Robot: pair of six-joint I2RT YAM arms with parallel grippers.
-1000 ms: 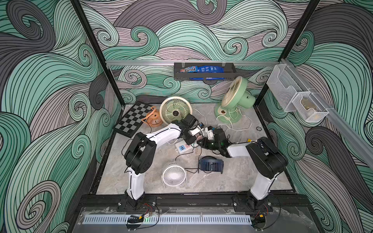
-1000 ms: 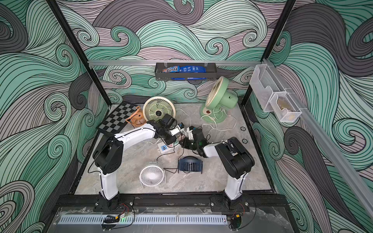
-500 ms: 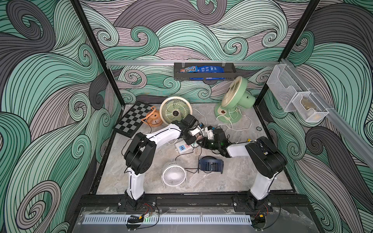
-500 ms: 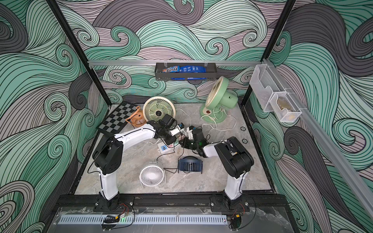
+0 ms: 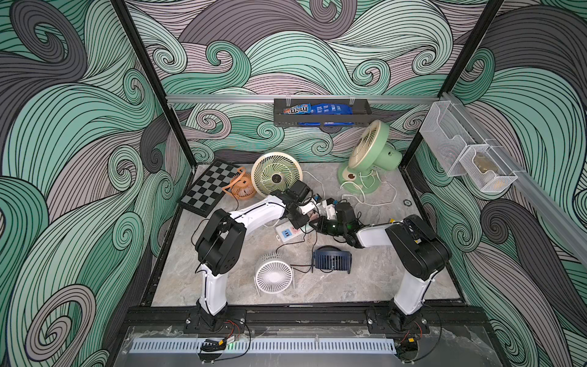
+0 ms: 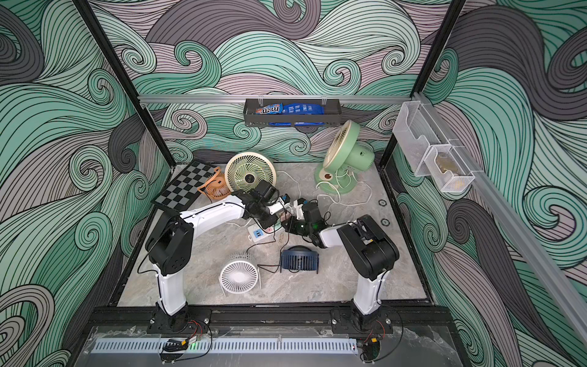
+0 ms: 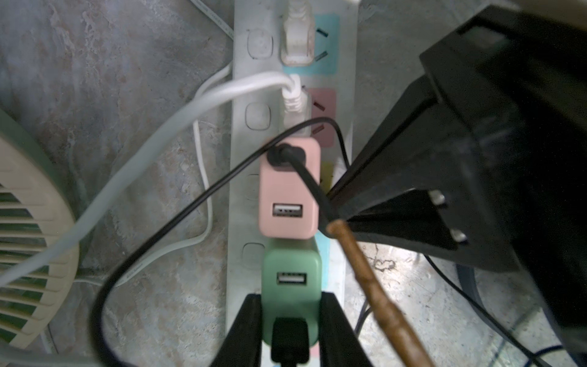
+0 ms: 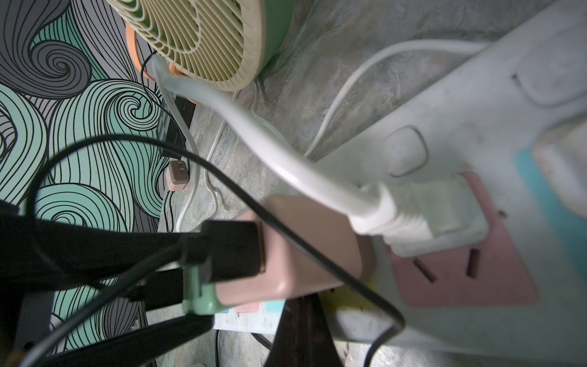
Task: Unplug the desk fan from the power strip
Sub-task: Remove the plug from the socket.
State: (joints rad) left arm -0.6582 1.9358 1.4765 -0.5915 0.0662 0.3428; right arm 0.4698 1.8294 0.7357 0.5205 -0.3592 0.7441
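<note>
The white power strip [image 5: 287,233] lies mid-table between both arms, also close up in the left wrist view [image 7: 244,197]. A green USB adapter [image 7: 290,279] with a black cable sits plugged in near one end, and my left gripper [image 7: 290,298] is shut on its two sides. A pink adapter [image 7: 289,190] and two white plugs fill the sockets beside it. My right gripper [image 8: 303,317] is shut, its tips against the strip's long edge by the yellow socket. I cannot tell which desk fan the green adapter's cable runs to.
Fans ring the strip: a cream one [image 5: 275,178] and an orange one [image 5: 242,187] behind it, a green one [image 5: 370,152] at the back right, a white wire one [image 5: 273,275] and a navy one [image 5: 332,260] in front. A chessboard [image 5: 208,187] lies back left. Black and white cords loop over the strip.
</note>
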